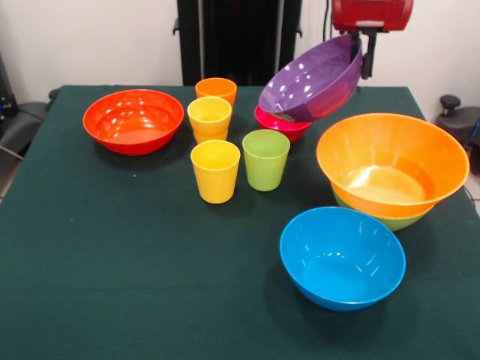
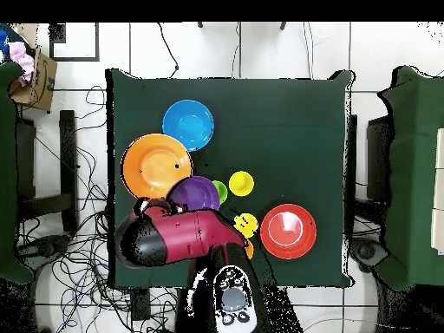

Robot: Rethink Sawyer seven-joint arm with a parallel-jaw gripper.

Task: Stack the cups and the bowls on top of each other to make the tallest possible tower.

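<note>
The gripper (image 1: 358, 54) is clamping the tilted purple bowl (image 1: 311, 80); six bowls and four cups are showing.

Six bowls, namely red-orange bowl (image 1: 133, 121), purple bowl (image 1: 309, 80), small magenta bowl (image 1: 281, 124), large orange bowl (image 1: 391, 165), lime green bowl (image 1: 394, 220) seemingly nested beneath it, blue bowl (image 1: 342, 257), four cups, two yellow cups (image 1: 215, 171), one orange cup (image 1: 216, 90), one green cup (image 1: 265, 159)
</note>
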